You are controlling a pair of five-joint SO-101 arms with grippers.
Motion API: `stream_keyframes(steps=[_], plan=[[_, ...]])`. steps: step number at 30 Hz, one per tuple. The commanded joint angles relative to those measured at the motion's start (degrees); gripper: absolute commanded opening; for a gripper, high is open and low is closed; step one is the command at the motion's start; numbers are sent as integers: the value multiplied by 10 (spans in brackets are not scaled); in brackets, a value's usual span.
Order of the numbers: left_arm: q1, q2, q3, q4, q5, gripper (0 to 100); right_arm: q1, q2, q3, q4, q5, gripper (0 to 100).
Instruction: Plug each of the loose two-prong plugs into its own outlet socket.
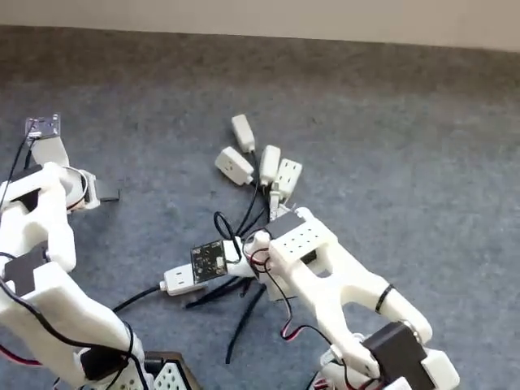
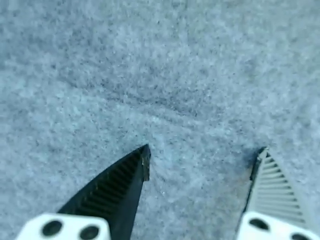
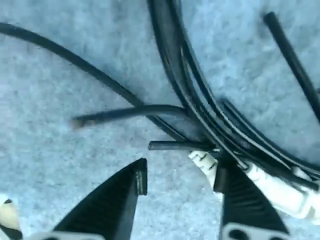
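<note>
Several white outlet sockets (image 1: pixel 269 165) on black cables lie fanned out on the grey carpet at mid-table. Another white connector (image 1: pixel 180 280) lies nearer the front. My right gripper (image 1: pixel 279 214) is down among the cables just in front of the sockets. In the right wrist view it (image 3: pixel 181 175) stands open over the carpet. A white plug end (image 3: pixel 203 161) lies against the inner side of one finger (image 3: pixel 240 200), beside a bundle of black cables (image 3: pixel 200 100). My left gripper (image 1: pixel 101 195) sits far to the left, open (image 2: pixel 202 155) over bare carpet with nothing between its fingers.
Black cables (image 1: pixel 244 292) trail from the sockets toward the front edge under the right arm. Two cut cable ends (image 3: pixel 80 121) lie loose in front of the right gripper. A small board (image 1: pixel 42 127) sits at the far left. Grey carpet stretches to the right and back.
</note>
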State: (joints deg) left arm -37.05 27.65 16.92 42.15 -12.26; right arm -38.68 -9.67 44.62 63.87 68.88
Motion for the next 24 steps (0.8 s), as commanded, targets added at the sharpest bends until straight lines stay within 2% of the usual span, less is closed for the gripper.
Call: stream_keyframes(steps=[1,5,9,10,16,20,24], plan=[[-26,22,-9,-4,-11,311,-2,40,-36,-20,3,251],[-30,22,-10,-4,-11,311,-2,51,-47,-24,4,194],[-31,22,-10,-4,-11,312,0,47,-44,-22,2,18],[-31,22,-8,-4,-11,312,2,46,-44,-19,2,1],[-33,22,-9,-4,-11,312,42,48,-43,8,-4,5],[-33,22,-7,-4,-11,312,84,50,-43,7,-69,5],[-32,22,-6,-4,-11,312,109,50,-42,7,-57,9]])
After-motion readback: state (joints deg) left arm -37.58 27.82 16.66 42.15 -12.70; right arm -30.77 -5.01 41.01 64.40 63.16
